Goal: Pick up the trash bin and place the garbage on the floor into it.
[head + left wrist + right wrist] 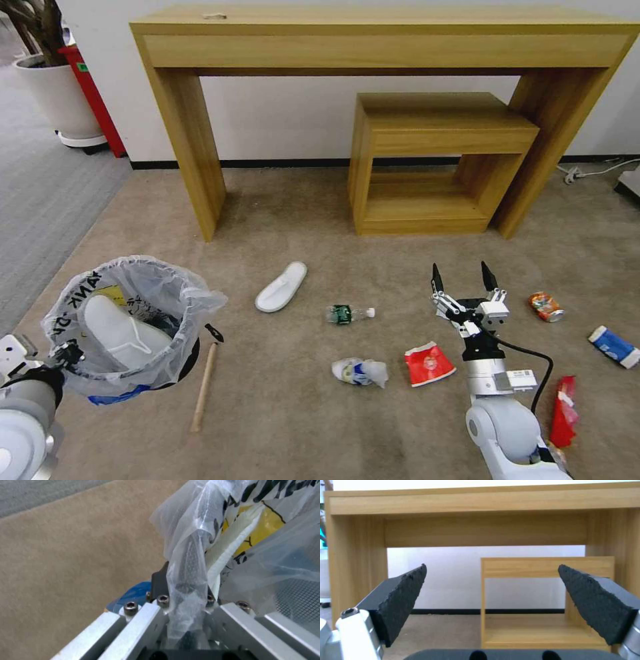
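The trash bin (127,327), black with a crinkly printed bag, is at my lower left. My left gripper (63,353) is shut on its near rim; the left wrist view shows the fingers (160,580) pinching rim and bag (186,562). One white slipper (123,337) lies inside. On the floor (293,220) lie another white slipper (281,287), a plastic bottle (348,313), a crumpled blue-white wad (360,371), a red wrapper (428,365), an orange can (546,307), a blue-white cup (615,347), a second red wrapper (564,411) and a wooden stick (204,385). My right gripper (465,275) (491,566) hangs open and empty above the carpet, beyond the first red wrapper.
A long wooden table (380,40) stands against the wall with a smaller wooden stool (433,127) under it. A white planter (57,93) sits far left on grey ribbed carpet (40,193). A cable (587,172) lies at the far right.
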Motion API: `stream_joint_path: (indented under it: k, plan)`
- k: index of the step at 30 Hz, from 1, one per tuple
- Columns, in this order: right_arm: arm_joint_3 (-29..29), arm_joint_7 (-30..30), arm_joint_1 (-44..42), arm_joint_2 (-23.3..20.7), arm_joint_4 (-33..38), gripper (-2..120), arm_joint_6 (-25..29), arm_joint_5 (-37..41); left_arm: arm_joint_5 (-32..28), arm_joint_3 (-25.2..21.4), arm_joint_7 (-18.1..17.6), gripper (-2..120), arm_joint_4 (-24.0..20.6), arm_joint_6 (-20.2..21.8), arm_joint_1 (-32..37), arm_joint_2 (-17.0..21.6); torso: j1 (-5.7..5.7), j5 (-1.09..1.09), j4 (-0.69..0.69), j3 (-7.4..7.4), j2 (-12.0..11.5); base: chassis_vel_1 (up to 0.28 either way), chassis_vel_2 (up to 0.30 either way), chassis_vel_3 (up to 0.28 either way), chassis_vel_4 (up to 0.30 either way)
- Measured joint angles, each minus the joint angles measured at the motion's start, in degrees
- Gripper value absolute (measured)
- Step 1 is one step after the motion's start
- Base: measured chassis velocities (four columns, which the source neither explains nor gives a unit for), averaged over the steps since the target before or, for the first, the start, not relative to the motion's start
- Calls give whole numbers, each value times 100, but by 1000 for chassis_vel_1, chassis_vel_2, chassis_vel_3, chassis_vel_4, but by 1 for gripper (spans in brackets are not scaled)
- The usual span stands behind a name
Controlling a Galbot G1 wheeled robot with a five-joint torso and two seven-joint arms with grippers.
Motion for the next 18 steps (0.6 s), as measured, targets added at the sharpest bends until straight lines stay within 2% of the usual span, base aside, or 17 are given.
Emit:
stream_joint_path:
  k: [4, 6, 12, 18]
  plan:
    - [-26, 11, 3, 7, -6, 100, 0, -5, 4, -1, 3, 0, 9, 0, 2, -6, 0, 4, 2, 0, 0, 271, 263, -255, -242]
    - [-38, 14, 7, 8, -6, 100, 0, -4, 5, 0, 7, 0, 18, 0, 1, -6, 0, -4, 1, 0, 0, 259, 274, -253, -278]
    - [-96, 81, 11, 14, -2, 100, 2, 60, 10, -2, 15, 0, 42, -1, -2, 1, 0, -2, 2, 0, 0, 218, 224, -201, -212]
    - [-158, 190, -2, 14, 23, 100, -102, 61, 12, -35, 77, 0, 70, -1, 14, 19, 0, 3, 1, 0, 0, 16, 5, -20, -9]
